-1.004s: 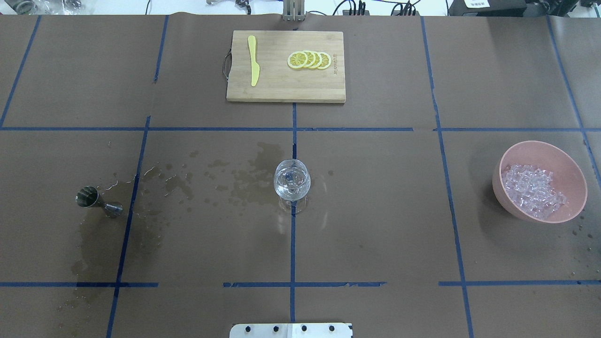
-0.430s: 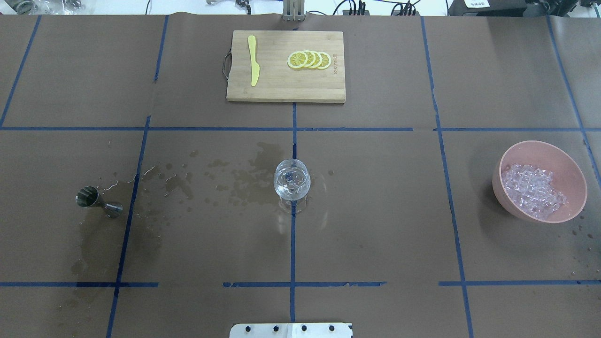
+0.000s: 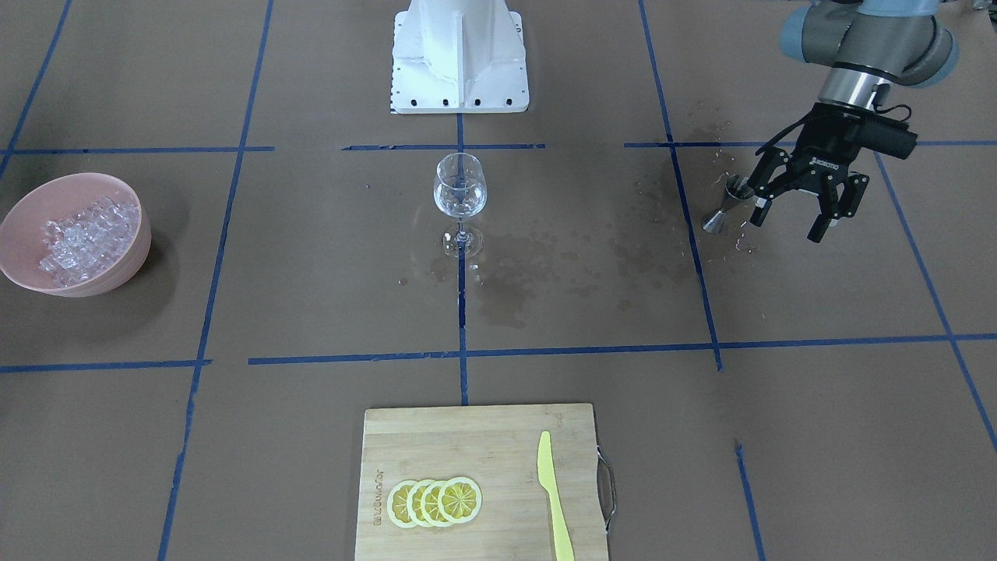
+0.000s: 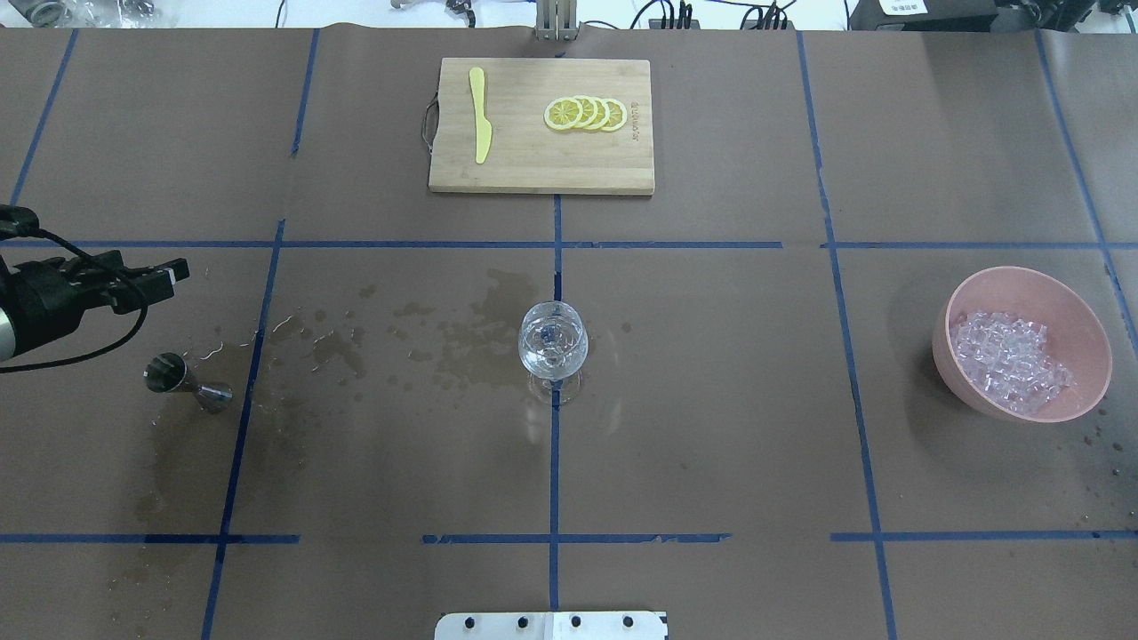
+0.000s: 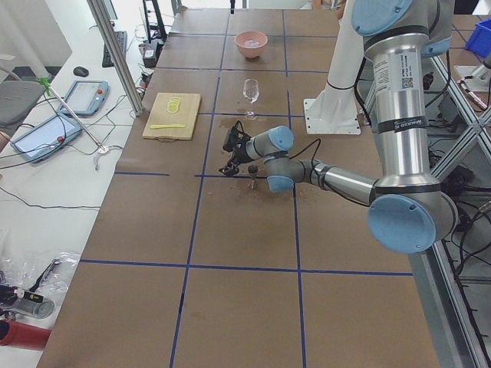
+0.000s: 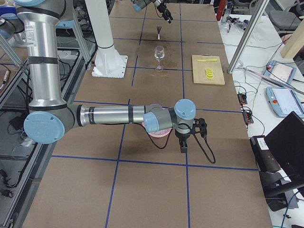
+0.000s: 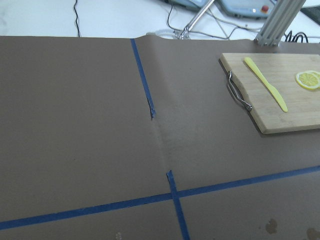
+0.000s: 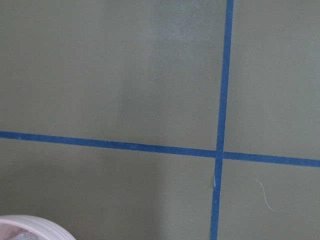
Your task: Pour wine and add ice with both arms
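Steel jigger [image 3: 724, 204] stands upright just beside my left gripper [image 3: 787, 226], on its wine glass [image 3: 459, 187] side.
Released and empty, it makes this the nearer arm [image 3: 864, 39] for the pour (wet stains [image 3: 545, 257] lie between wine glass and jigger). Off the wine glass's opposite side the ice [image 3: 78, 234] lies in a pink bowl [image 3: 117, 273] with my right gripper [image 6: 183, 148] near it, released too. The wine I cannot make out.
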Robot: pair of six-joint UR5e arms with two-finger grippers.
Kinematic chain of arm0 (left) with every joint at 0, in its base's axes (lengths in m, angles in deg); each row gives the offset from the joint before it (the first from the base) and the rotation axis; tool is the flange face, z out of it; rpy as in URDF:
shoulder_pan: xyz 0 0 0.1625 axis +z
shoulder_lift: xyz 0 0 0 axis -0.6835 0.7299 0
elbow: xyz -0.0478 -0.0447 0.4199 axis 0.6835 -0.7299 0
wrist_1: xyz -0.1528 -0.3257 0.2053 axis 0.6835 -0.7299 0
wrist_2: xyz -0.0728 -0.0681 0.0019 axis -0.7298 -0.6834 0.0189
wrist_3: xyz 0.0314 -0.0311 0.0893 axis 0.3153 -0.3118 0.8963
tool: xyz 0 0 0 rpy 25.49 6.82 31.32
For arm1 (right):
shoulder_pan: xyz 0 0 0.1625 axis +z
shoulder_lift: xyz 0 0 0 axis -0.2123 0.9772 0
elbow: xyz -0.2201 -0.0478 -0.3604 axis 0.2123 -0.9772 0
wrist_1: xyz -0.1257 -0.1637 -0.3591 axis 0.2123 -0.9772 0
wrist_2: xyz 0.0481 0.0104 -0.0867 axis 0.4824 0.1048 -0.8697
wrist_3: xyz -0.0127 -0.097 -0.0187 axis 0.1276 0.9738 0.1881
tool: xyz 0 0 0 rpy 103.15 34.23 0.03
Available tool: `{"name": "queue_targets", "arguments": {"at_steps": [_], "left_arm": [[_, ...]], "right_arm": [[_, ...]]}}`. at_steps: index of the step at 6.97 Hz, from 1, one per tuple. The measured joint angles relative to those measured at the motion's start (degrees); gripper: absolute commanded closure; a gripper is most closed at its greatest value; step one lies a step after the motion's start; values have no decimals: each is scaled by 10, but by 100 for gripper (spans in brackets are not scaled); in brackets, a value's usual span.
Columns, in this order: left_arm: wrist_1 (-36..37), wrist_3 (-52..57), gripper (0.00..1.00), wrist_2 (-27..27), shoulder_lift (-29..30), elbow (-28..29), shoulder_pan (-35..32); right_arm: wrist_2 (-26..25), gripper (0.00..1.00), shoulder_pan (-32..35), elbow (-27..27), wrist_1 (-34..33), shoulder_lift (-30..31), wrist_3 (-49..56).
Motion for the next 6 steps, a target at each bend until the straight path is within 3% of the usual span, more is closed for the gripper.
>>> {"name": "queue_targets", "arguments": {"at_steps": [3,6], "left_arm": [[-20,-39,0,259,-56,-19,156],[-22,-60,0,417,-64,-5,247]], "right_arm": [[16,0,0,1,0,0,0],[19,0,-1,-1,0,0,-1]]}}
